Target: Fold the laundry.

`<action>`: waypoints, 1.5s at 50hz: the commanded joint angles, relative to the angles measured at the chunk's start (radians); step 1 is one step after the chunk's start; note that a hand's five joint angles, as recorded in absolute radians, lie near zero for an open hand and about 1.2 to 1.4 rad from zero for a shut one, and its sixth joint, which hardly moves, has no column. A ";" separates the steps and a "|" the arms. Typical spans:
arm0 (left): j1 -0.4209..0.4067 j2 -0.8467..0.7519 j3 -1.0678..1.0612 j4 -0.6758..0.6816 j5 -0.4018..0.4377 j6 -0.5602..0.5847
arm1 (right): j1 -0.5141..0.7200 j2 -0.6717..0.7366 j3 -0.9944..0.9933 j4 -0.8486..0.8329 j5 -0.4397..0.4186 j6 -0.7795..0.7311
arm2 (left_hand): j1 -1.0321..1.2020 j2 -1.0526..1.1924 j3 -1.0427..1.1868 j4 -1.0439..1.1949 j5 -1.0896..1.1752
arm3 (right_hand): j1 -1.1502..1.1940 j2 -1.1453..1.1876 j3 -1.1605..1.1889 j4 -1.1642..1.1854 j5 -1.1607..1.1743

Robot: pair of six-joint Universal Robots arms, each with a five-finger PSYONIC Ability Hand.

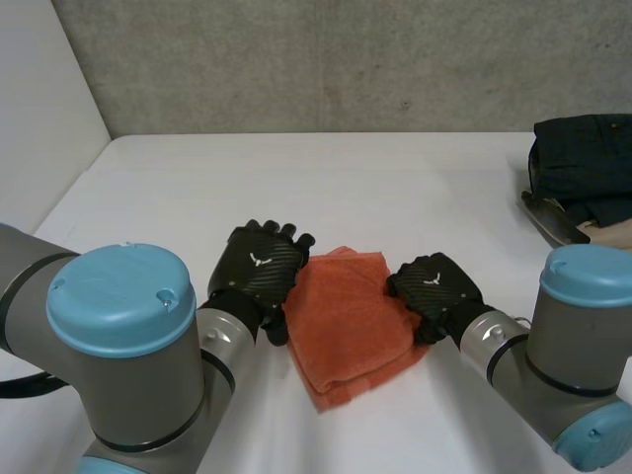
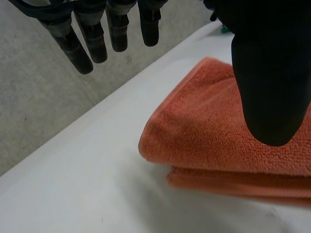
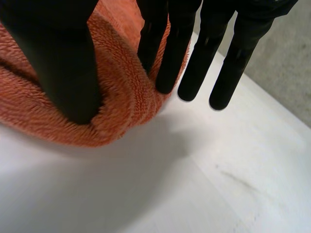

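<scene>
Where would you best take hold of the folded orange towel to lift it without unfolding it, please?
The orange towel lies flat in stacked folds, and the right robot hand pinches its right edge. So probably pinch all layers at the left edge, coming in sideways from the side of the open left robot hand.

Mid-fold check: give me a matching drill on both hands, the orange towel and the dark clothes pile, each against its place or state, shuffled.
Things:
1. left hand
2. right hand
3. orange towel
4. dark clothes

Places or states:
A. piled at the far right edge of the table
B. folded, lying between the two hands
C. fingers straight, beside the towel, holding nothing
D. thumb and fingers pinching the towel's edge

Pairs: 1-C, 2-D, 3-B, 4-A.
</scene>
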 commanded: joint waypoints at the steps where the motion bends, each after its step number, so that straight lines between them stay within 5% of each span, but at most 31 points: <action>1: -0.020 0.005 0.006 -0.001 -0.005 0.003 | 0.008 -0.003 -0.029 0.081 0.052 -0.010 | -0.020 -0.026 -0.030 -0.019 -0.049 | -0.204 -0.180 -0.184 -0.187 -0.194; 10: 0.003 0.087 0.034 -0.004 0.000 -0.002 | 0.005 -0.074 -0.075 0.188 0.155 -0.015 | -0.020 -0.026 -0.030 -0.019 -0.049 | -0.606 -0.582 -0.587 -0.589 -0.596; 17: 0.052 0.210 0.132 -0.038 0.052 -0.008 | 0.026 -0.207 -0.065 0.299 0.150 -0.059 | -0.020 -0.026 -0.030 -0.019 -0.049 | -0.616 -0.592 -0.596 -0.598 -0.605; 21: 0.056 0.244 0.218 -0.088 0.159 -0.032 | 0.082 -0.247 -0.007 0.296 0.081 -0.097 | -0.020 -0.026 -0.030 -0.019 -0.049 | -0.616 -0.592 -0.596 -0.598 -0.605; 26: 0.053 0.229 0.349 -0.218 0.419 -0.097 | 0.134 -0.244 0.102 0.203 0.022 -0.119 | -0.020 -0.026 -0.030 -0.019 -0.049 | -0.616 -0.592 -0.596 -0.598 -0.605; 36: 0.032 0.112 0.506 -0.420 0.728 -0.106 | 0.171 -0.120 0.218 -0.150 0.081 -0.071 | -0.020 -0.026 -0.030 -0.019 -0.049 | -0.616 -0.592 -0.596 -0.598 -0.605; 45: -0.002 0.077 0.522 -0.434 0.727 -0.104 | 0.177 0.009 0.223 -0.328 0.110 -0.059 | -0.020 -0.026 -0.030 -0.019 -0.049 | -0.616 -0.592 -0.596 -0.598 -0.605; 63: -0.010 0.074 0.512 -0.434 0.713 -0.109 | 0.204 0.052 0.148 -0.457 0.115 -0.033 | -0.020 -0.026 -0.030 -0.019 -0.049 | -0.507 -0.483 -0.487 -0.490 -0.497; 66: -0.010 0.077 0.505 -0.432 0.713 -0.106 | 0.207 0.067 0.123 -0.462 0.114 -0.027 | -0.020 -0.026 -0.030 -0.019 -0.049 | -0.121 -0.097 -0.101 -0.103 -0.110; 69: -0.011 0.077 0.500 -0.432 0.713 -0.104 | 0.204 0.064 0.103 -0.468 0.113 -0.010 | -0.020 -0.026 -0.030 -0.019 -0.049 | 0.604 0.627 0.623 0.621 0.614; 75: -0.004 0.082 0.497 -0.432 0.713 -0.108 | 0.195 0.050 0.068 -0.497 0.118 0.070 | -0.020 -0.026 -0.030 -0.019 -0.049 | 0.606 0.630 0.626 0.624 0.617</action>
